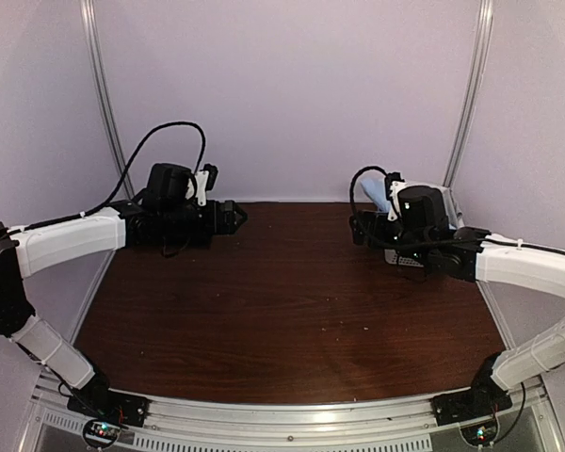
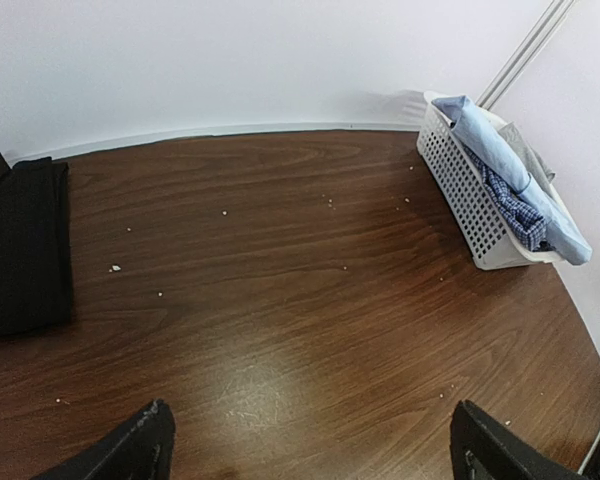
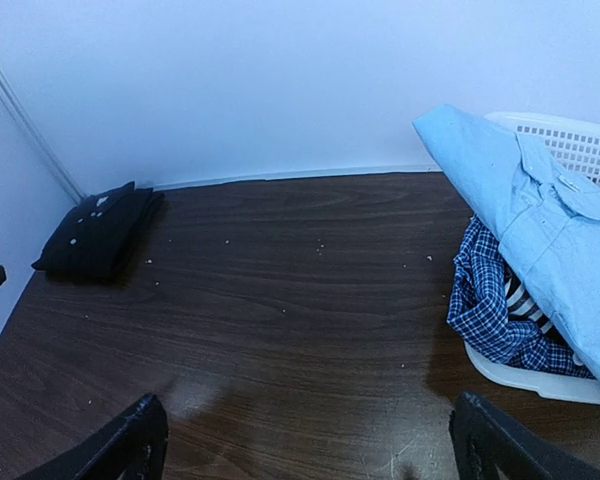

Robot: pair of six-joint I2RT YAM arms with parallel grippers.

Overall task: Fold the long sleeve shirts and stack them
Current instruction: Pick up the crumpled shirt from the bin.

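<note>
Standing wide open and empty, the left gripper (image 2: 315,448) hangs over the far left part of the worktop (image 1: 282,311). The black shirt (image 2: 20,245) lies folded near it, at the far left corner. The right gripper (image 3: 310,445), jaws equally spread and holding nothing, hangs by the far right corner. The blue shirt (image 3: 540,230) is near it, and the black one is well apart across the worktop. The clothes in view include one black shirt and one blue. One white basket (image 2: 460,190) sits at the far right corner. The blue shirt is draped over its rim, above a checked cloth (image 3: 495,300) inside.
</note>
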